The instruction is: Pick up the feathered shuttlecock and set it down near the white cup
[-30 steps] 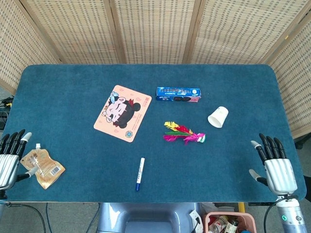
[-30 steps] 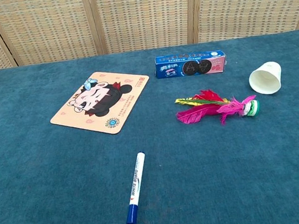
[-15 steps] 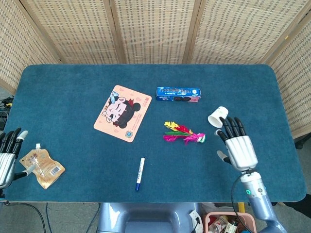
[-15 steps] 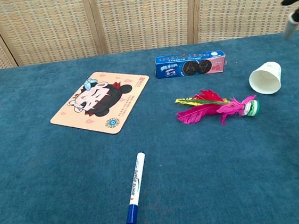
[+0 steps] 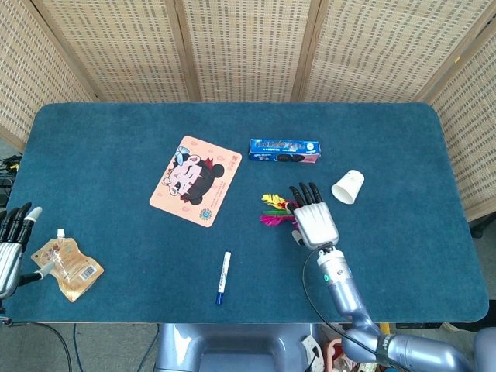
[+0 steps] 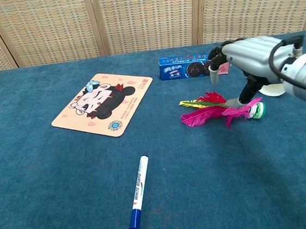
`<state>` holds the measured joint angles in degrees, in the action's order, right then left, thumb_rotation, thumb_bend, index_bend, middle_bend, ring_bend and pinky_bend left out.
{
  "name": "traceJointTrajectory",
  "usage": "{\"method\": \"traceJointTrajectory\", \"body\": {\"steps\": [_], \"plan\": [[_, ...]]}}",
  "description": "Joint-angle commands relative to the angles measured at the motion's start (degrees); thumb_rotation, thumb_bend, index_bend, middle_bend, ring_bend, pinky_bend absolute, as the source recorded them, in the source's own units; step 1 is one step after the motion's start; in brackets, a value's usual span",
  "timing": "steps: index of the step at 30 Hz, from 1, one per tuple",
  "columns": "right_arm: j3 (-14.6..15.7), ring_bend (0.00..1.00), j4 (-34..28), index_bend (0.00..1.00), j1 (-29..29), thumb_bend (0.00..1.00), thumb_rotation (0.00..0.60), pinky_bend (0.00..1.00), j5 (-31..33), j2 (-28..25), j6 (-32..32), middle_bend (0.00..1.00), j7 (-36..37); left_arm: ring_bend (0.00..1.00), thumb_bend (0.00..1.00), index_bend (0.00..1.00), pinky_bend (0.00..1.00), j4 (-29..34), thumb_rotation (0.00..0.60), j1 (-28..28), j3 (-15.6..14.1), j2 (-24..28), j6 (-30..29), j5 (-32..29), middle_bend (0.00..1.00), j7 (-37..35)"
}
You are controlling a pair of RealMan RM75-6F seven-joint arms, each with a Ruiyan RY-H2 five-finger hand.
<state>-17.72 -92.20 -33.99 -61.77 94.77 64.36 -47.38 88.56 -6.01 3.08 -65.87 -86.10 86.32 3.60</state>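
Note:
The feathered shuttlecock lies on its side at mid table, pink, red and yellow feathers pointing left, its green and white base to the right. My right hand hovers over its base end with fingers apart, holding nothing. In the chest view the right hand is just above it, thumb reaching down close to the base. The white cup lies tipped over just right of the shuttlecock; in the chest view only a sliver of the cup shows behind the hand. My left hand sits at the front left edge, fingers spread.
A blue cookie box lies behind the shuttlecock. A cartoon mat is to the left, and a blue and white marker near the front. A snack pouch lies beside my left hand. Wicker screens stand behind the blue table.
My right hand has swept from the table's front right edge leftward, past the cup, to over the shuttlecock's base. The left hand has barely moved.

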Motion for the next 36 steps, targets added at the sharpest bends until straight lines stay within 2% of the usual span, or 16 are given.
{"method": "traceJointTrajectory", "body": {"steps": [1,11,25,36], "plan": [[-0.85,0.00,3.74,0.41,-2.64,0.28,0.600,0.03,2.95,2.72,-1.37,0.11,-1.75,0.00,0.15,0.00,0.00,0.14,0.600,0.10,-0.03,0.14,-0.33,0.23,0.00,-0.34],[-0.97,0.00,11.99,0.41,-5.59,0.28,0.600,0.03,8.41,5.54,-4.04,0.11,1.80,0.00,0.15,0.00,0.00,0.12,0.600,-0.09,-0.08,0.09,0.20,0.05,0.00,-0.23],[-0.84,0.00,16.34,0.41,-8.50,0.28,0.600,0.03,12.83,7.68,-4.72,0.11,3.15,0.00,0.15,0.00,0.00,0.49,0.600,0.13,0.12,0.54,-0.35,-0.05,0.00,-0.95],[0.03,0.00,17.48,0.42,-10.21,0.28,0.600,0.03,12.29,9.78,-3.61,0.12,4.39,0.00,0.15,0.00,0.00,0.65,0.600,-0.02,-0.03,0.58,-0.03,0.11,0.00,-1.06]]}}
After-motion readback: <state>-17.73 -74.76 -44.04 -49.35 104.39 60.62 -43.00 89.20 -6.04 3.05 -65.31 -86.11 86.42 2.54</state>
